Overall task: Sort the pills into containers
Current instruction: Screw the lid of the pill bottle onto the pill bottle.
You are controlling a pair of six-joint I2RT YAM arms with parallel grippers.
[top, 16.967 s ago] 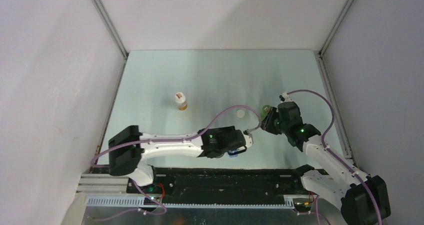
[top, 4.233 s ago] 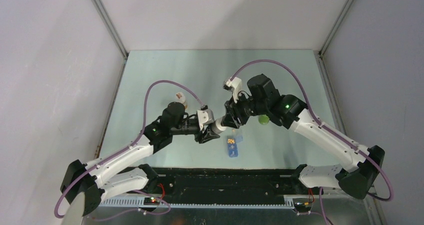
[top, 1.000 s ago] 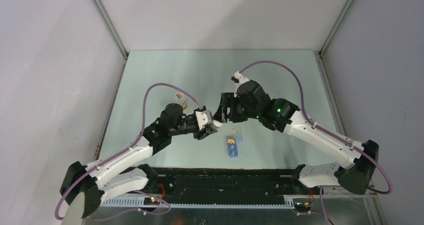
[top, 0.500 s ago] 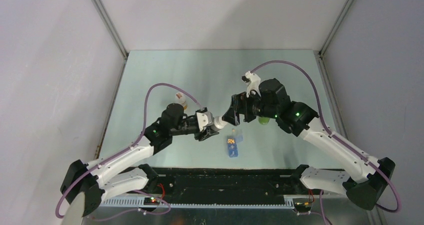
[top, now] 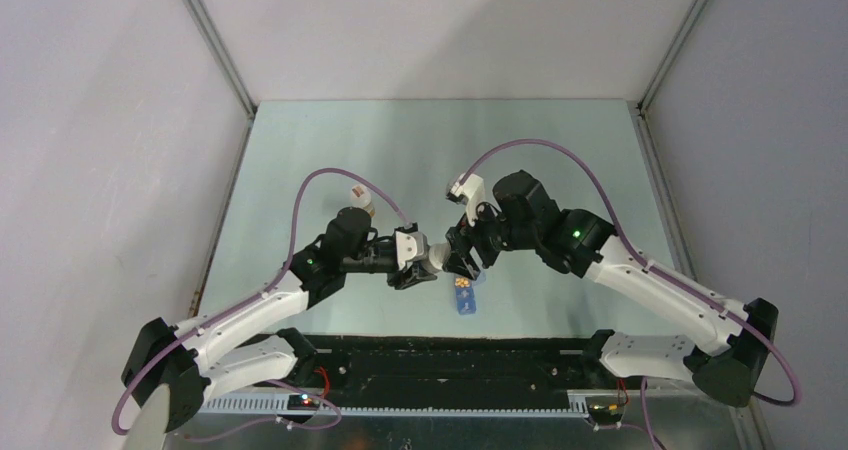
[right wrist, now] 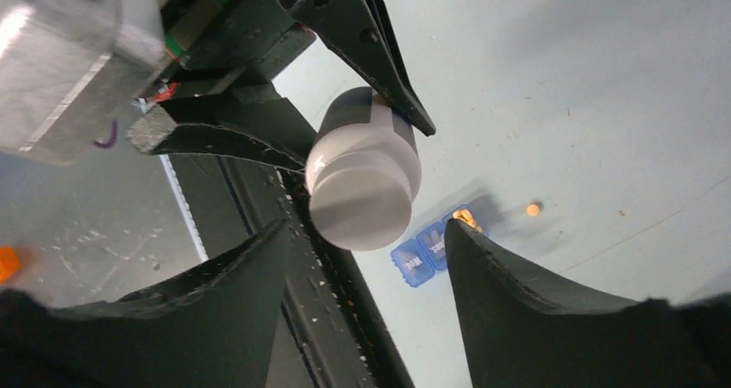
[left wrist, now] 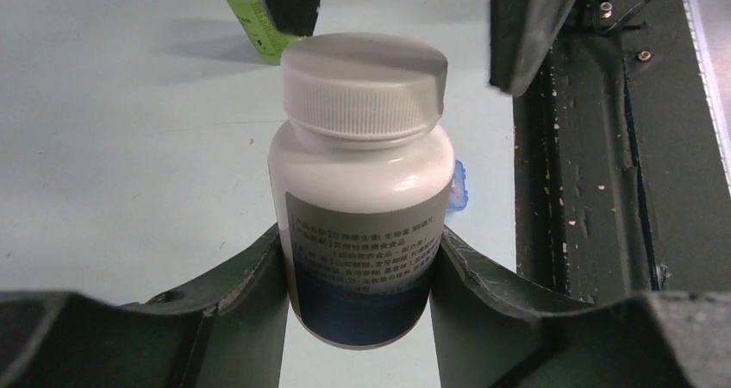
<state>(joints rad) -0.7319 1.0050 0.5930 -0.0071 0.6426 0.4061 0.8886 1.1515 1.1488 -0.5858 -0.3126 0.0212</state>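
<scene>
Where the translucent blue pill box [top: 467, 300] lies on the pale green surface [top: 400, 150], a little nearer the arm bases than the two hands, its long axis runs roughly near to far. A small heap of orange pills [top: 462, 283] sits in one compartment toward its far end; what the other compartments hold is too small to tell. One loose pill [right wrist: 534, 209] lies on the surface just beside the box. The left hand [left wrist: 360, 259] is clamped on the body of a white bottle [left wrist: 362, 172], held roughly level with its white cap pointing toward the right hand [right wrist: 366, 233]. The right hand is spread wide, one finger on either side of the cap, with a gap showing on both sides. A green bottle [left wrist: 241, 17] stands on the surface beyond.
</scene>
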